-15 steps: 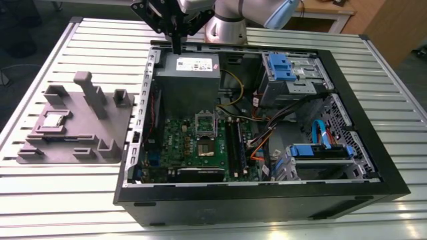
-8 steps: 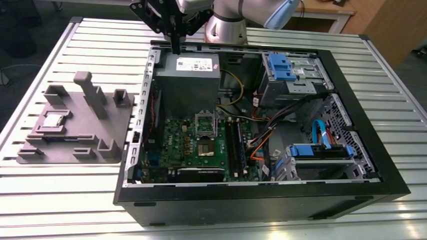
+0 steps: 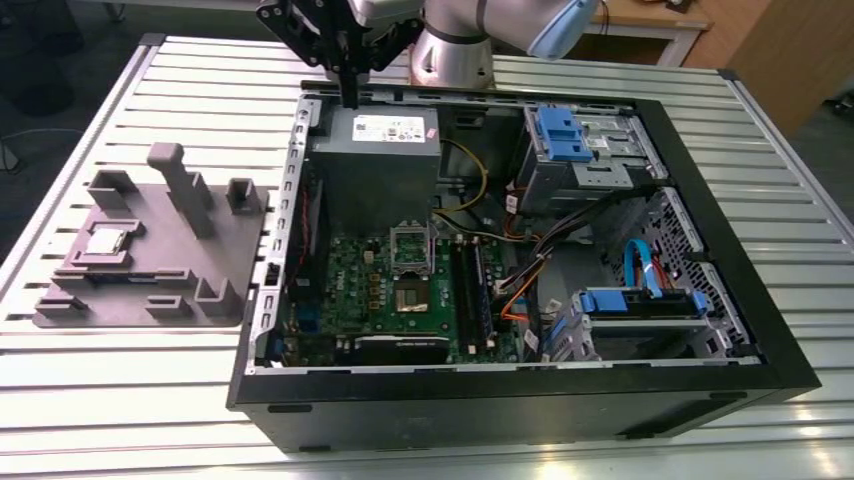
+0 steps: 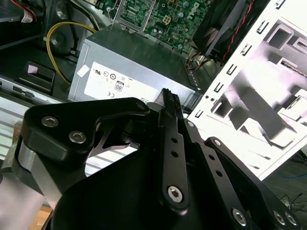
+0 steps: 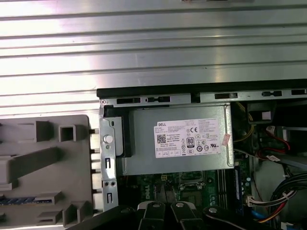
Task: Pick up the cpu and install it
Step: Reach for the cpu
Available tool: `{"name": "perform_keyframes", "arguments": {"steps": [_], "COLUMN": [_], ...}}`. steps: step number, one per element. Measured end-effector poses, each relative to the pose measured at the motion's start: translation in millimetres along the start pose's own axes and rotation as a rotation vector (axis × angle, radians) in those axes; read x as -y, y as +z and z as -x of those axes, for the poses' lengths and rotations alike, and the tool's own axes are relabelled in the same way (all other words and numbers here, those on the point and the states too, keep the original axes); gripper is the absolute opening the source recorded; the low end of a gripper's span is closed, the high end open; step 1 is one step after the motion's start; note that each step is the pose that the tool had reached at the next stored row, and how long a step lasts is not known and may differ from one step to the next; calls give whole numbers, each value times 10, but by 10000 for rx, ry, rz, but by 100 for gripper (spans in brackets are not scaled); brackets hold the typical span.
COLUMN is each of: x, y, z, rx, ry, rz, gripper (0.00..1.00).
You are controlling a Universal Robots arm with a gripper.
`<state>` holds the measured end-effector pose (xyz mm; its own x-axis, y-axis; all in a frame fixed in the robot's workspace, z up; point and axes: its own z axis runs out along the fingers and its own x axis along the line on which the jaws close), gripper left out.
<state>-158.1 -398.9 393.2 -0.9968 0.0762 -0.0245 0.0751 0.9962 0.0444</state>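
My gripper [image 3: 350,98] hangs over the rear wall of the case [image 3: 534,405], just above the power supply [image 3: 380,155]. Its fingers are pressed together and grip nothing. The cpu [image 3: 107,241] lies flat in the grey tray [image 3: 200,300], outside the case at the exterior view's left, well apart from my gripper.

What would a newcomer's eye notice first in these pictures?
The open black computer case lies mid-table in the exterior view, its green motherboard bare inside. The black gripper hangs above the grey power supply, while the cpu lies on the grey fixture tray at the exterior view's left.
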Motion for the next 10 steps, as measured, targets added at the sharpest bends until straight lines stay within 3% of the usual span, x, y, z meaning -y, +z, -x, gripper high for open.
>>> {"name": "perform_keyframes", "arguments": {"steps": [10], "x": [2], "y": [-1], "z": [-25], "rx": [0], "ry": [0], "rz": [0], "gripper": [10]}}
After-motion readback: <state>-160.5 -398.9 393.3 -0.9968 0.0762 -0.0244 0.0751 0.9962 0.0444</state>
